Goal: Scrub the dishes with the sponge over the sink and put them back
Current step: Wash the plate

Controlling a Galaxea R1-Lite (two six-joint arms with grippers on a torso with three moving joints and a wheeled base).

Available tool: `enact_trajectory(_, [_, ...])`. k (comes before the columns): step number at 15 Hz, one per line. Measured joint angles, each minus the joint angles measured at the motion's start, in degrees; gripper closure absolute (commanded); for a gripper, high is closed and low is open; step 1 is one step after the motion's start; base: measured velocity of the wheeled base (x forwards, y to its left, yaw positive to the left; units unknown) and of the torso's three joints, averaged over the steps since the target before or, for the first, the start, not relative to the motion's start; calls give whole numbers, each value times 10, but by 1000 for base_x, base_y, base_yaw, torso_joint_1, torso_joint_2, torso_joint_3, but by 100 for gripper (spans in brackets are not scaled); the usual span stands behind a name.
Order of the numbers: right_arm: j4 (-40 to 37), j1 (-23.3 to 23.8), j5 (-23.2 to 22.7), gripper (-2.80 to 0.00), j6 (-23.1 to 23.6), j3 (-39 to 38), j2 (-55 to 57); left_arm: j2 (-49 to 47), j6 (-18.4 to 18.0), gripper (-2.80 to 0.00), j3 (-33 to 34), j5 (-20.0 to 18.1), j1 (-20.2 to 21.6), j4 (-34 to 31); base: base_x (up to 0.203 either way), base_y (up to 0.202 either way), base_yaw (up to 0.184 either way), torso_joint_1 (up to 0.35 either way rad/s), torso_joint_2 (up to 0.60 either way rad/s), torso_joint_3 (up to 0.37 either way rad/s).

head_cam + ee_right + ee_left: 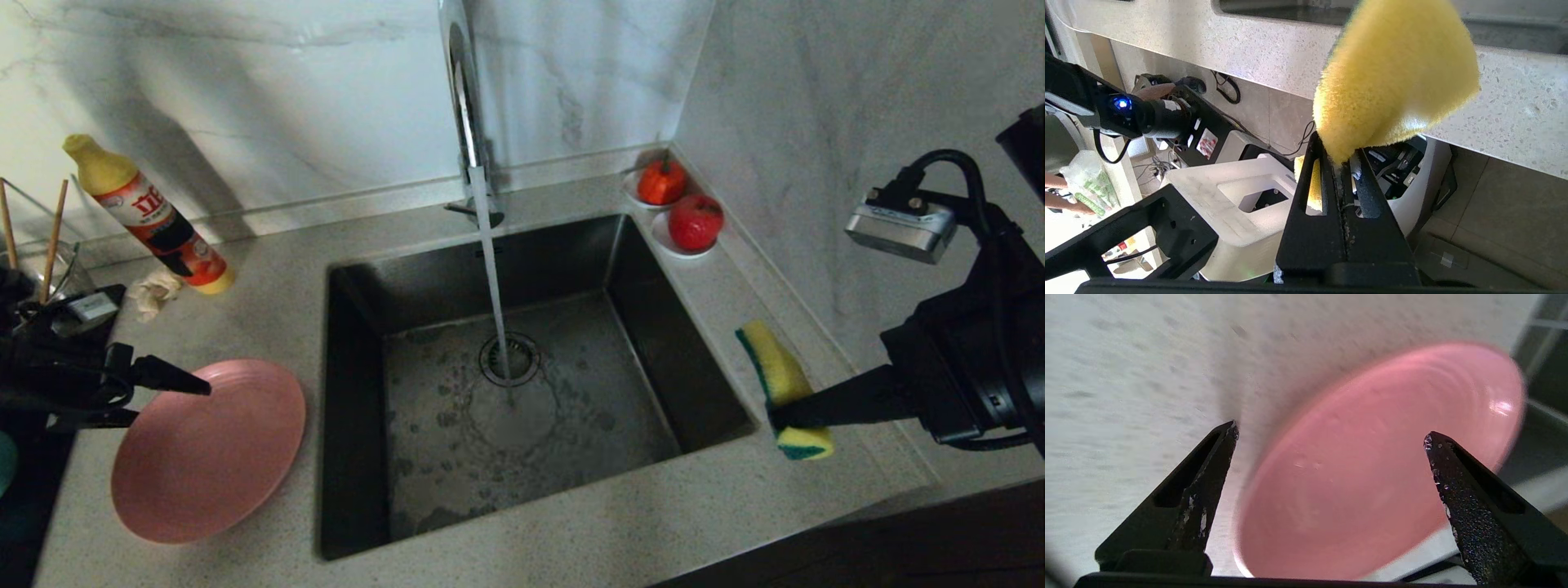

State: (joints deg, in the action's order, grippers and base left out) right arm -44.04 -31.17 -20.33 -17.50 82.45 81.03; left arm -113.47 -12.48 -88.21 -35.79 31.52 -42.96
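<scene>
The pink plate (pixel 208 453) lies on the counter left of the sink (pixel 367 286). My left gripper (pixel 171 402) hovers at the plate's far left rim, open and holding nothing. In the left wrist view the plate (pixel 1372 477) fills the space beyond the spread fingers of that gripper (pixel 1331 433). My right gripper (pixel 775 416) is shut on the yellow sponge (pixel 780 376) above the counter just right of the sink; the sponge (pixel 1396 77) sticks up from the right gripper's (pixel 1341 157) pinched tips. Chopsticks (pixel 53 237) stand in a glass container at far left. A teal sliver of the bowl (pixel 4 461) shows at the left edge.
Water runs from the chrome faucet (pixel 465 106) onto the sink floor just in front of the drain strainer (pixel 510 359). A detergent bottle (pixel 151 216) and crumpled paper (pixel 155 294) lie behind the plate. Two saucers with red fruit (pixel 678 204) sit in the back right corner. Marble walls close the back and right.
</scene>
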Motion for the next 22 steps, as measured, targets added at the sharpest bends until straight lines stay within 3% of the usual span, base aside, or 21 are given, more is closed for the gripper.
enact_trajectory(3, [0, 4, -1, 0, 2, -5, -1, 2, 0, -280, -22, 71, -2, 1, 0, 0, 0, 0, 0, 0])
enact_trajectory(7, [1, 4, -1, 0, 2, -4, -2, 13, -4, -280, -30, 87, -11, 0, 0, 0, 0, 0, 0, 0])
enact_trajectory(12, [0, 9, -1, 0, 1, -8, -5, 22, -1, -280, -20, 134, -56, 1, 0, 0, 0, 0, 0, 0])
enact_trajectory(18, [0, 17, -1, 0, 2, -15, -6, 27, 12, -280, -24, 239, -89, 24, 0, 0, 0, 0, 0, 0])
enact_trajectory(22, [0, 17, -1, 0, 2, -17, -7, 26, 10, -280, -27, 261, -91, 24, 0, 0, 0, 0, 0, 0])
